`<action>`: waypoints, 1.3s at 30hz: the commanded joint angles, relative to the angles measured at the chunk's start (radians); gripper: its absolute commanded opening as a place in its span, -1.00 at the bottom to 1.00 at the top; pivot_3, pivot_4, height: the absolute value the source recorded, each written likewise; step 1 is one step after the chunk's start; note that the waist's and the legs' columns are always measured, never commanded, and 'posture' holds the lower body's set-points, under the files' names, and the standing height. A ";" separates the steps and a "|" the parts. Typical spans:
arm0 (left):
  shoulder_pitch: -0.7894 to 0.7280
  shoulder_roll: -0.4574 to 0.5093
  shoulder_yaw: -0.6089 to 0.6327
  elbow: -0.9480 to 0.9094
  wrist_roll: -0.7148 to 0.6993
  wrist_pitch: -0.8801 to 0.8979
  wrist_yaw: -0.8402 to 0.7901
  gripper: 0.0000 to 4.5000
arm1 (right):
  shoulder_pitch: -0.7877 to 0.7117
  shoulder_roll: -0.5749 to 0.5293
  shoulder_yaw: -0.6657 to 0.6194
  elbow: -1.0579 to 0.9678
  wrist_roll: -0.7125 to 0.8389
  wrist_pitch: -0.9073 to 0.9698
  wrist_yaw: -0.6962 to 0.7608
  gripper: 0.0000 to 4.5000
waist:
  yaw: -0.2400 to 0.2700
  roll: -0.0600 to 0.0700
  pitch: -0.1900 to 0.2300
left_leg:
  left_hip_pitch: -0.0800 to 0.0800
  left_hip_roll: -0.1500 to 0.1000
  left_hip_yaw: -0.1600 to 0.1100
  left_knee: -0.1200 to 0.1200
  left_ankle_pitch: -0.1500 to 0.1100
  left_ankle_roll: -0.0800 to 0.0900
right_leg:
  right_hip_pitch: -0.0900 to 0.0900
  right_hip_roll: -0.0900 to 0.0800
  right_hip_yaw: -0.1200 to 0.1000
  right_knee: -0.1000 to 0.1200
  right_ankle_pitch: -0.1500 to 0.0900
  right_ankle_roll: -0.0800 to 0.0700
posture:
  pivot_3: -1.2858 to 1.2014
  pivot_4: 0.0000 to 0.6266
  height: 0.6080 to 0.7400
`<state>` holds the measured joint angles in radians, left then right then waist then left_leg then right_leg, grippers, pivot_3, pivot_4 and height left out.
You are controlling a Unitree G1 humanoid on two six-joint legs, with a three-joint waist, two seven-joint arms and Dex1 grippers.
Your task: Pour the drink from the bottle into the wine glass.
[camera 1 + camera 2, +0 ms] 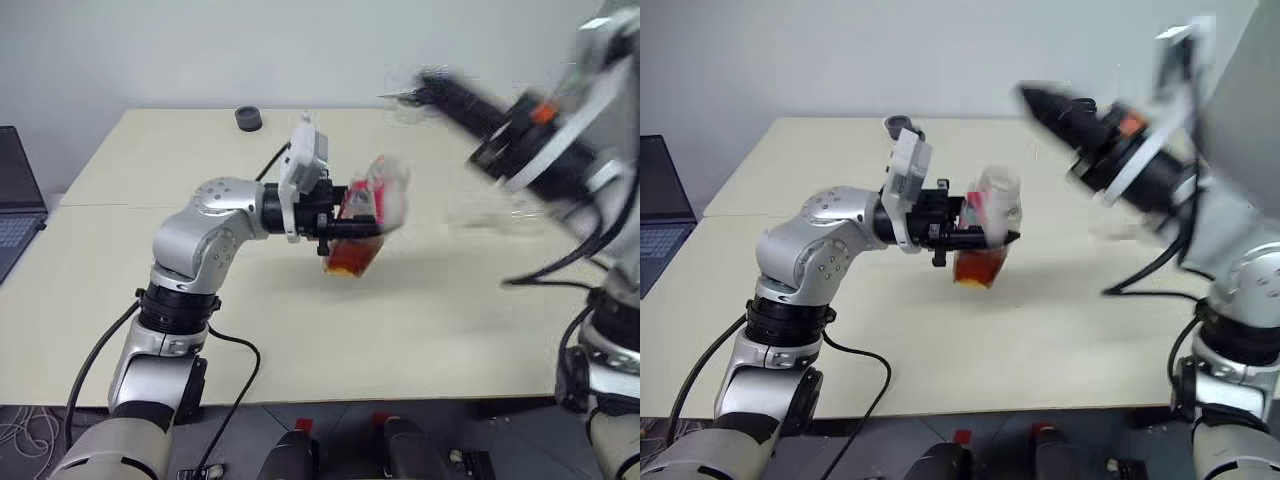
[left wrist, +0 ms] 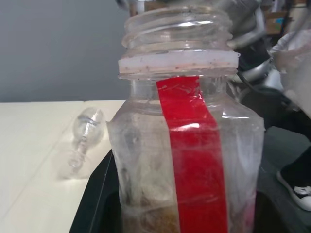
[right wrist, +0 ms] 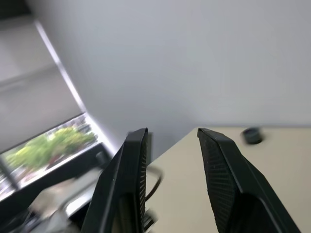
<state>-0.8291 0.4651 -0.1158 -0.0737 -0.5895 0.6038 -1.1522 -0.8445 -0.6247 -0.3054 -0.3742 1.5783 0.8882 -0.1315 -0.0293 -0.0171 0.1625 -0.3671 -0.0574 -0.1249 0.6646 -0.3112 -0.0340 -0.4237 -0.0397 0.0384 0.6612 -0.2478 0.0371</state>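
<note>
My left gripper (image 1: pixel 345 224) is shut on the bottle (image 1: pixel 368 205), a clear one with a red label strip (image 2: pixel 197 160), and holds it above the middle of the table, leaning slightly. Its neck (image 2: pixel 176 26) has no cap. The reddish-amber drink (image 1: pixel 352 258) sits in the bottle's bottom. In the left wrist view the wine glass (image 2: pixel 85 138) appears to lie on its side on the table beyond the bottle. My right gripper (image 3: pixel 170 131) is raised to the right of the bottle, blurred, its fingers apart with nothing between them.
A small dark cap (image 1: pixel 248 118) lies near the far edge of the cream table (image 1: pixel 400 330). A laptop (image 1: pixel 15 205) sits off the table's left side. Cables hang over the near edge by my left arm.
</note>
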 commanded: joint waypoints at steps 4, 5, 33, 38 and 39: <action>-0.021 -0.010 0.013 -0.044 -0.012 -0.024 -0.004 -0.23 | -0.101 -0.055 0.105 -0.038 -0.227 -0.039 0.163 -0.19 | -0.007 0.000 0.000 | 0.001 0.000 0.002 0.000 0.000 0.000 | -0.001 0.000 0.001 0.002 0.000 0.000 | 0.03 -0.52 1.00; -0.020 -0.010 0.014 -0.045 -0.012 -0.024 -0.004 -0.23 | -0.095 -0.071 0.115 -0.037 -0.275 -0.046 0.193 -0.19 | -0.006 0.000 0.000 | 0.001 0.001 0.002 0.000 0.000 0.000 | -0.001 0.001 0.000 0.002 0.000 0.000 | 0.03 -0.52 1.00; -0.005 -0.043 0.061 0.000 0.063 -0.061 0.195 -0.23 | 0.142 -0.119 0.121 -0.198 -0.522 -0.080 0.447 -0.19 | 0.001 0.000 0.000 | 0.001 0.000 0.002 0.000 0.000 0.000 | 0.001 0.000 0.000 0.000 0.000 0.001 | 0.03 -0.52 1.00; 0.005 -0.065 0.096 0.017 0.098 -0.078 0.315 -0.23 | 0.138 -0.114 0.118 -0.192 -0.478 -0.062 0.477 -0.19 | 0.001 0.000 0.000 | 0.001 0.000 0.001 0.000 0.000 0.000 | 0.001 0.000 0.000 0.000 0.000 0.001 | 0.03 -0.52 1.00; 0.007 -0.070 0.103 0.022 0.107 -0.083 0.340 -0.23 | 0.138 -0.113 0.117 -0.190 -0.465 -0.058 0.481 -0.19 | 0.001 0.000 0.000 | 0.001 0.000 0.001 0.000 0.000 0.000 | 0.001 0.000 0.000 0.000 0.000 0.001 | 0.03 -0.52 1.00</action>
<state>-0.8148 0.4000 -0.0538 -0.0371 -0.4911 0.5559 -0.8525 -0.6932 -0.7341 -0.1566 -0.5452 1.0861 0.8320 0.3365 -0.0282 -0.0174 0.1626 -0.3665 -0.0572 -0.1235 0.6651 -0.3114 -0.0337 -0.4231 -0.0401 0.0386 0.6611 -0.2481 0.0377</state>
